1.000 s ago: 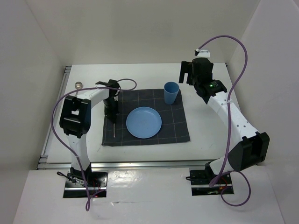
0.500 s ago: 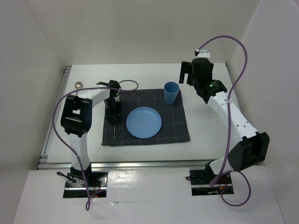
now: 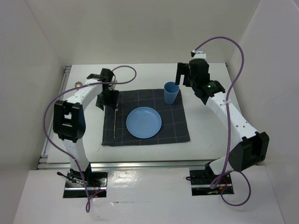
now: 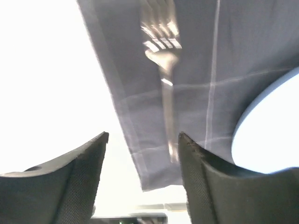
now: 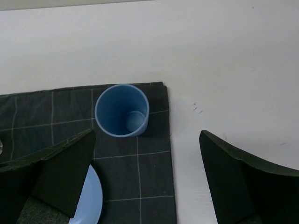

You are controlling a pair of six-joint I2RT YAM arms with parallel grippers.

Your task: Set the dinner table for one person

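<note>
Now that the left gripper has pulled back toward the far edge of the placemat, its fingers stand apart and empty. The fork, which it covered a second ago, lies bare along the mat's left strip, just beside the plate. That likely means the fork is placed. The right gripper has edged slightly toward the cup and hangs beside it, jaws wide with nothing between them. The dinner table spreads smooth and white under everything, with silver rails at its edges. The fork is slim bright metal, its four tines glinting in the wrist view. The mat is dark grey woven cloth with thin pale grid lines, lying flat. Plate and cup share a matte light blue, probably plastic: the plate round and shallow, the cup slightly tapered, upright and empty on the mat's far right corner.
</note>
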